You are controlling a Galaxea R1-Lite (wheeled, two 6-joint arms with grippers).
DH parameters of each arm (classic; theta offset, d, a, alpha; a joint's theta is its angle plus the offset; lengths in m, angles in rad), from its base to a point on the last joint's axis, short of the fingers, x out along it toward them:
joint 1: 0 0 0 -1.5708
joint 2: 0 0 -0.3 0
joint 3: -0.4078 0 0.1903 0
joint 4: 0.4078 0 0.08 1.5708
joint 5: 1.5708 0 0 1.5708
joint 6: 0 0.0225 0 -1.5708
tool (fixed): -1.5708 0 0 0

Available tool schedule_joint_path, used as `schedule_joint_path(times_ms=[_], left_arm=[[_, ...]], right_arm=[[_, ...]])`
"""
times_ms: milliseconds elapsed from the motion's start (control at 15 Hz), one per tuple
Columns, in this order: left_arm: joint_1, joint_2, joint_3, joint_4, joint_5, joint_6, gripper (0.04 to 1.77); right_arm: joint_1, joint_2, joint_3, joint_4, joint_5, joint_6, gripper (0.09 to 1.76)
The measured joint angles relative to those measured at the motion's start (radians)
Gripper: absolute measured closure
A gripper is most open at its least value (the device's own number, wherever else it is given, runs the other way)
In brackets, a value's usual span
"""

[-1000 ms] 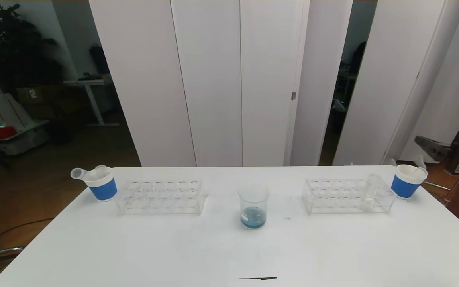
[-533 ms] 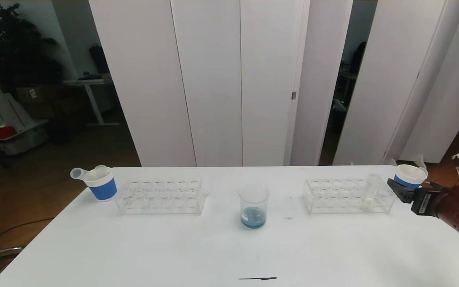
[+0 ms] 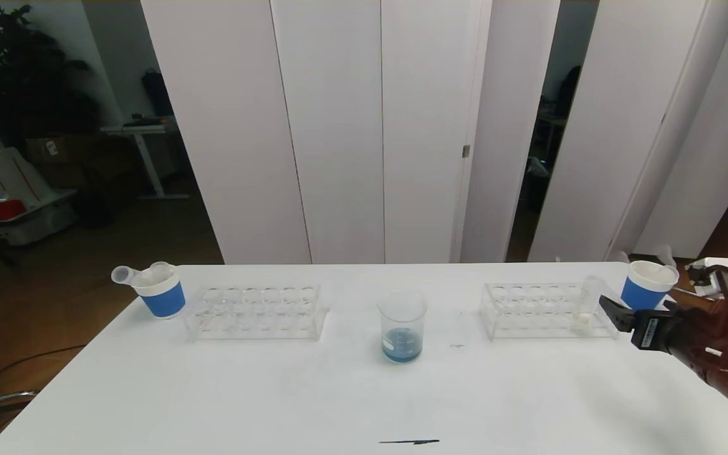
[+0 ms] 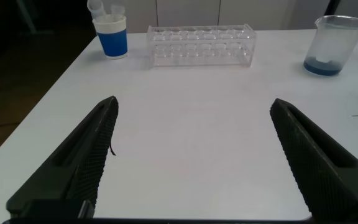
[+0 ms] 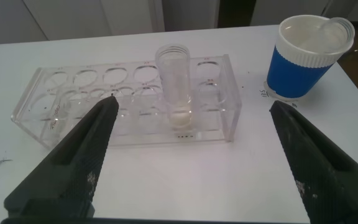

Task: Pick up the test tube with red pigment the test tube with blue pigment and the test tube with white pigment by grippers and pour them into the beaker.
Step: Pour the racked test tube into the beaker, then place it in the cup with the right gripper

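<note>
Locate the right gripper (image 3: 610, 308) at the right edge of the head view. Its arm enters from the lower right corner and reaches toward the centre of the frame, with the black fingers level above the white table (image 3: 288, 398). The fingers are spread wide and hold nothing. Their tips sit just beside the right end of the right rack (image 3: 528, 313).

The left gripper (image 4: 194, 165) does not appear in the head view. Check it in the left wrist view: two ribbed black fingers, spread wide and empty, hang low over bare tabletop at the bottom of that frame.

The right wrist view shows the test tube with white pigment (image 5: 174, 87) more clearly than the head view does. It stands upright in a hole near the rack's right end, centred in the frame between the spread fingers and apart from both. It is a clear, round-bottomed tube with a ridged mouth and a cream-white lump at its base.

The beaker (image 3: 402, 327) stands at the middle of the head view, clear with a pouring lip, holding a shallow layer of blue liquid. The left wrist view shows it in the upper right corner.

Both racks are clear plastic with rows of round holes. The left rack (image 3: 255, 311) looks empty. A blue-and-white paper cup stands at each table end: the left cup (image 3: 160, 291) with clear tubes lying in it, and the right cup (image 3: 647, 286).
</note>
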Motion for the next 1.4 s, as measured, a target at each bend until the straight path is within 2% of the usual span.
schedule_joint_path(times_ms=[267,533,867,1400], left_arm=[[0.0,0.0,0.0,0.0,0.0,0.0,0.06],[0.0,0.0,0.0,0.0,0.0,0.0,0.06],[0.0,0.0,0.0,0.0,0.0,0.0,0.06],[0.0,0.0,0.0,0.0,0.0,0.0,0.06]], right_arm=[[-0.011,0.101,-0.078,-0.042,0.001,-0.057,0.1],[-0.001,0.186,-0.181,-0.04,0.005,-0.06,0.1],[0.038,0.251,-0.23,-0.033,0.004,-0.066,0.1],[0.034,0.315,-0.291,-0.034,0.004,-0.087,0.1]])
